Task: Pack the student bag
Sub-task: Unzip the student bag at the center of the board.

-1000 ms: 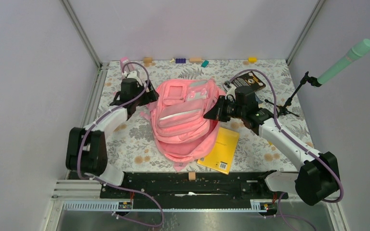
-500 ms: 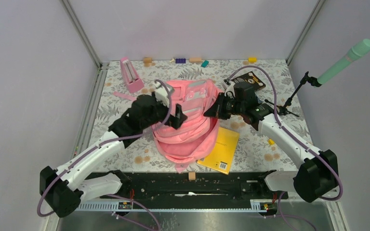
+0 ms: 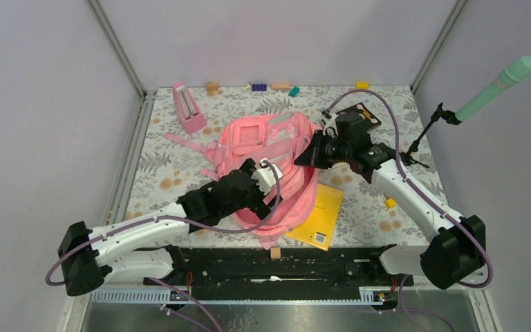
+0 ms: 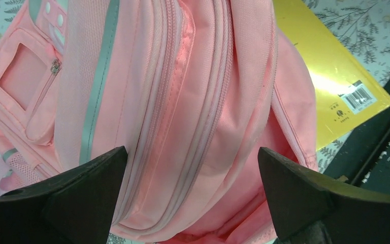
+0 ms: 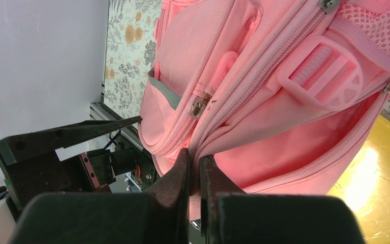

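Nearest us, our left jaws hang spread wide over the student bag (image 4: 193, 117), its zipped seams running between them. A yellow book (image 4: 330, 81) lies partly under the bag, just past one jaw. Farther off, our right jaws pinch the bag's fabric beside a zipper, above the floral worktop (image 3: 159, 173).

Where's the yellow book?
In the top view, the yellow book lies flat, right of centre, its left edge tucked under the pink backpack.
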Controlling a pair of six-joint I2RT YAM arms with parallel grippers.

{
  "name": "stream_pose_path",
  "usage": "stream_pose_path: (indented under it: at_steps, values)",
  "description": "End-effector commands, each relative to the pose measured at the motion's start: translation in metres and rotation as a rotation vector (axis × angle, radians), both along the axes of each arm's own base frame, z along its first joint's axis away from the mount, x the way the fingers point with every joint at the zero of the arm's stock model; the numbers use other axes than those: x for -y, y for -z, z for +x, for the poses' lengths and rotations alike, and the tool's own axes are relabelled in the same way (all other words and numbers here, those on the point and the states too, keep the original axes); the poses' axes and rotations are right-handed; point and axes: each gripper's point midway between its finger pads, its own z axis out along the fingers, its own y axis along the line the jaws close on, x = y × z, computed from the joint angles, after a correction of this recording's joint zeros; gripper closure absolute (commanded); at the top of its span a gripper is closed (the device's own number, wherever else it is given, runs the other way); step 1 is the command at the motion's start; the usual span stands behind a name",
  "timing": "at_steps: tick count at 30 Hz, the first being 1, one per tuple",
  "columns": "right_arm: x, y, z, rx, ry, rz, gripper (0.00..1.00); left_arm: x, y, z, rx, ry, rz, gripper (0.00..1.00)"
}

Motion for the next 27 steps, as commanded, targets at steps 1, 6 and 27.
stream_pose_path:
  at_steps: [1,6,27]
  values:
    - [-0.013,-0.063,0.007,0.173,-0.048,0.108,1.00,0.005,0.000,0.014,0.081,-0.120,0.025,0.01]
    - [-0.009,-0.067,0.004,0.182,-0.023,0.111,1.00,0.010,0.016,0.024,0.087,-0.294,0.066,0.01]
    - [0.014,-0.034,0.001,0.177,0.059,0.006,0.70,-0.023,-0.050,0.061,0.322,-0.437,-0.037,1.00]
